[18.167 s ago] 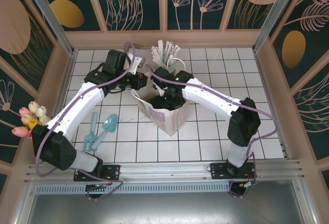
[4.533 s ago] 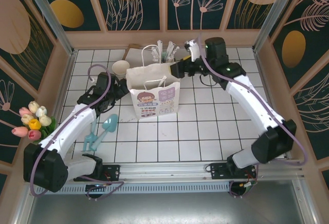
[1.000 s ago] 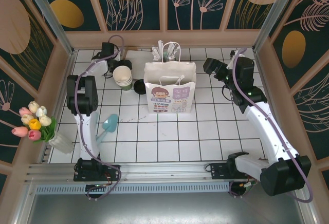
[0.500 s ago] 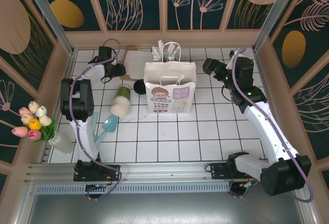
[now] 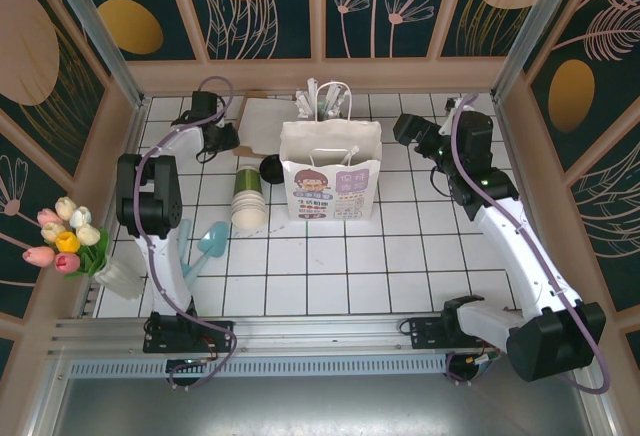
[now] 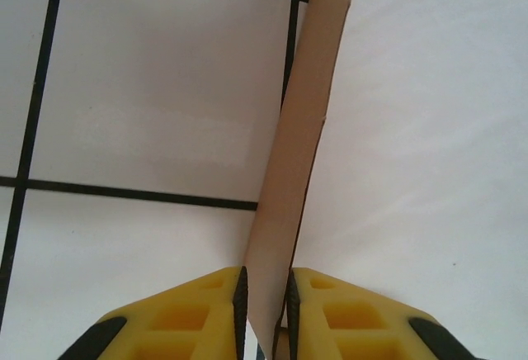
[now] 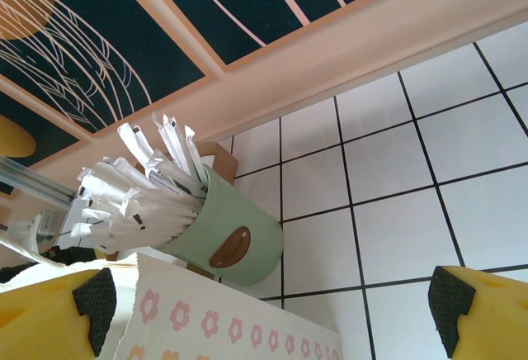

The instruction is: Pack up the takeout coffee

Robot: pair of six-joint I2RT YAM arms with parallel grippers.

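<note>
Evidently the left hand (image 6: 264, 298) is poised over the thin tan edge of a flat board (image 6: 301, 129). Its yellow pads (image 6: 240, 294) sit nearly pressed together with that edge below the gap, low over the tiled surface (image 6: 148, 87) at the far left.

I judge that the board is about to be gripped so it can be shifted, and that the coffee is not yet held. To do this well, the grip should sit firm and square on the edge, since so thin a lip could twist or slip out. Raising the board only a little and moving it slowly should keep it from swinging.

Near the board, the coffee (image 5: 270, 167) stands upright on the surface, just beside the left side of the bag (image 5: 330, 181); whether they touch I cannot tell. A cup stack (image 5: 246, 199) lies on its side just beside it, to the near left. A sweep of the board or arm toward the near right could knock the coffee over, so the move should go away from it.

The right hand (image 7: 272, 298) hangs spread wide to the right of the bag, holding nothing, facing the stick cup (image 7: 223, 240) on the bag's far side.
</note>
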